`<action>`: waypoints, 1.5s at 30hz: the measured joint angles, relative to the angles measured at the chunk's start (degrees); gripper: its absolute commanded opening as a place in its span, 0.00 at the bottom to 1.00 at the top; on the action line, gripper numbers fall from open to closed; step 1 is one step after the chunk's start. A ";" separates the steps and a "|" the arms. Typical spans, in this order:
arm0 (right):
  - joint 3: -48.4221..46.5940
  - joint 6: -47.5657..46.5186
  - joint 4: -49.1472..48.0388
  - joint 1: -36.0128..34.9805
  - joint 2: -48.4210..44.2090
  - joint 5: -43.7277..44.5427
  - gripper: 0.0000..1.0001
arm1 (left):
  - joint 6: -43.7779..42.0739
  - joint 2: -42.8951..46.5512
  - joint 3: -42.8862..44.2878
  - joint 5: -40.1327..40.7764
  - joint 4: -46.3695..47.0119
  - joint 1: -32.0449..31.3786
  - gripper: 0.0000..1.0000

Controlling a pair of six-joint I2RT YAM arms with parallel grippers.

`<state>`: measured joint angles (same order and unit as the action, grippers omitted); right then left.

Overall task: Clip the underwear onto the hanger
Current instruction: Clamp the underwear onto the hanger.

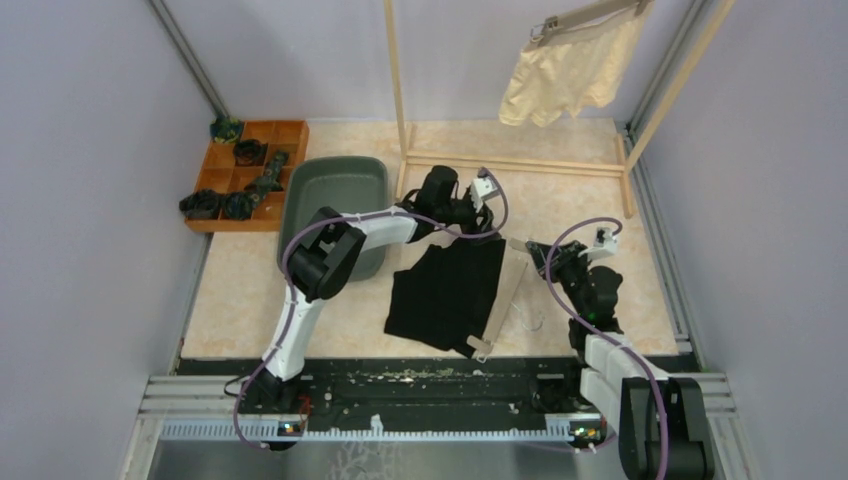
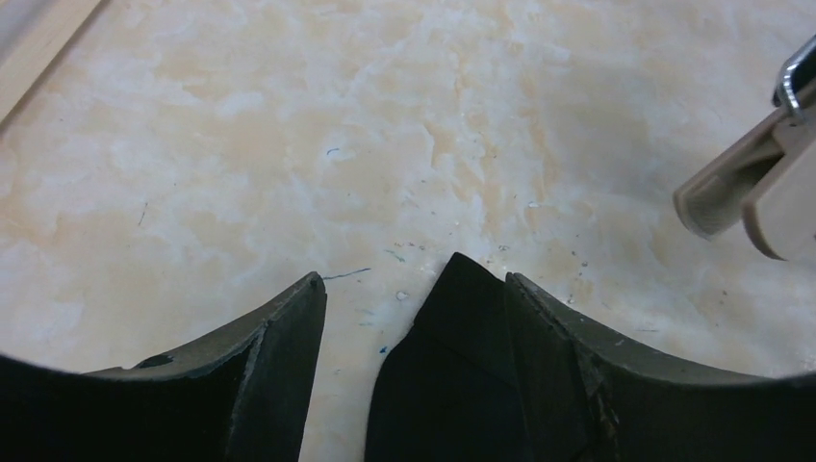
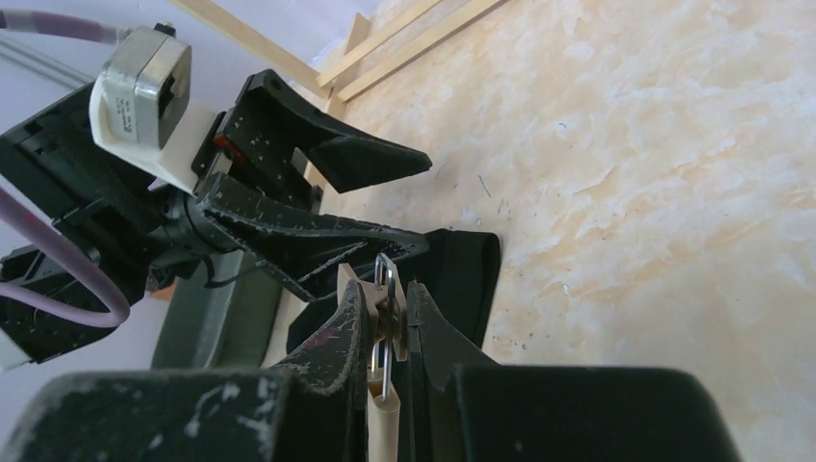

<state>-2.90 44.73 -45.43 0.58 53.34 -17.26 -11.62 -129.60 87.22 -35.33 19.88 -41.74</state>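
now the left gripper (image 2: 412, 287) is held spread wide, and a corner of the black underwear (image 1: 450, 290) is seen between its fingers on the table (image 1: 600, 200). the right gripper (image 3: 385, 289) is clamped on the hanger clip (image 3: 383, 332). the cream underwear (image 1: 570, 70) is hung on the rack (image 1: 395, 80).

Bare table (image 1: 570, 195) lay open ahead of my left gripper (image 1: 486, 229), as far as the rack's base rail (image 1: 510, 162). The bin (image 1: 340, 190) sat close beside that arm. Between it and my right gripper (image 1: 535, 255), the hanger (image 1: 503, 300) and black shorts (image 1: 450, 290) took up the gap.
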 measured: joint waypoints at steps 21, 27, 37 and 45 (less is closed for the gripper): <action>0.00 0.02 1.36 0.00 -2.32 -0.52 0.00 | -7.85 -2.21 4.37 5.99 -14.73 -1.90 0.74; -0.02 0.02 2.25 0.00 -2.91 -0.52 0.00 | -9.55 -3.19 6.21 7.15 -15.78 -3.06 0.71; 0.00 0.02 2.40 0.00 -2.97 -0.39 0.00 | -10.80 -4.07 7.80 8.11 -16.94 -3.89 0.12; -0.02 -0.09 2.47 0.04 -2.97 -0.04 0.00 | -11.08 -3.89 7.63 8.35 -16.85 -4.20 0.00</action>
<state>-2.92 44.64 -42.96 0.62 50.37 -17.30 -22.70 -133.49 94.85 -26.98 3.03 -45.93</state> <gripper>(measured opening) 0.097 0.013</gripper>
